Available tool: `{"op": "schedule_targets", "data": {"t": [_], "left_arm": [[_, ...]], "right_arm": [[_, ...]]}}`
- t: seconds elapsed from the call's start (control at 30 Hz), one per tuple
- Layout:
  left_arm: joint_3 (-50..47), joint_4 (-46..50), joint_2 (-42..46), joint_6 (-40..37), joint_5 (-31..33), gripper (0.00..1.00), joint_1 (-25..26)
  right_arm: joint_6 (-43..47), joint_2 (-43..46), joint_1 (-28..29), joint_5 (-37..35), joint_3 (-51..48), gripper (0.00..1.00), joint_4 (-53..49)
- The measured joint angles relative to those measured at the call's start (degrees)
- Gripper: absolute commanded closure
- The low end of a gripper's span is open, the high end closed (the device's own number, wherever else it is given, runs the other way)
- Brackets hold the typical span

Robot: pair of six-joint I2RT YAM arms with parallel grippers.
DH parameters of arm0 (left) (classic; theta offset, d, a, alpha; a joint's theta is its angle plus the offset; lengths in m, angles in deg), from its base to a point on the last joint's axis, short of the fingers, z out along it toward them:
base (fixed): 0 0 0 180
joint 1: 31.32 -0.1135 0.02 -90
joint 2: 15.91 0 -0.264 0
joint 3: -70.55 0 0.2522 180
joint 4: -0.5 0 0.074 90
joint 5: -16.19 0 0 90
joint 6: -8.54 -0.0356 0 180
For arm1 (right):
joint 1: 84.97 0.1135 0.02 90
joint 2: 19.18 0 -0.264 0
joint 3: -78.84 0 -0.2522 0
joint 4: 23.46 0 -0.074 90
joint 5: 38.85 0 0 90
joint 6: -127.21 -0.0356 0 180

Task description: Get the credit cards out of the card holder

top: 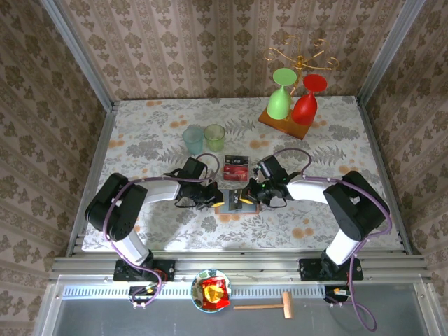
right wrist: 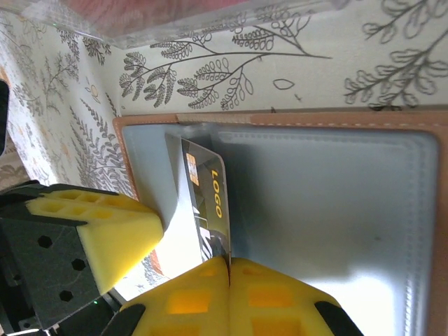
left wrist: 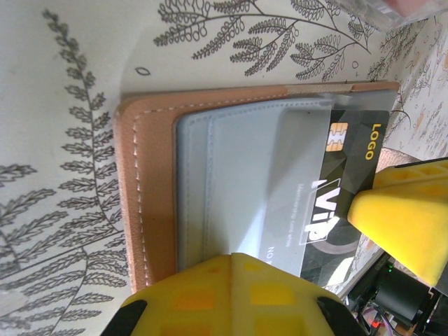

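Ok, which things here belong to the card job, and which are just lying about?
Job: card holder, black card pinched by right claw, left claw pressing the holder, cards in a clear plastic holder beyond it.
Lying about: teal cup, green cup, green goblet, red goblet, wooden board, snack packet, mallet.

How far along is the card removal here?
Done: cards are in a clear plastic holder beyond the card holder. In hand: right gripper pinches a black card partly out of its pocket; left gripper presses the holder. Left: pulling it free.
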Motion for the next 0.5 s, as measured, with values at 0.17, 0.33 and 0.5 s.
{"op": "schedule_targets", "data": {"t": [0.17,0.33,0.5], "left_arm": [[0.0,0.17,0.09,0.02,0.02,0.98,0.0],[0.0,0.22,0.09,0.02,0.0,0.98,0.0],[0.0,0.24,0.11,0.02,0.0,0.97,0.0]], "right_arm": [[2.21,1.7,-0.15,-1.68,0.37,0.99,-4.33],[4.94,3.34,-0.15,-4.35,2.49,1.0,-9.88],[7.43,4.44,-0.15,-6.27,4.81,1.0,-14.19]]}}
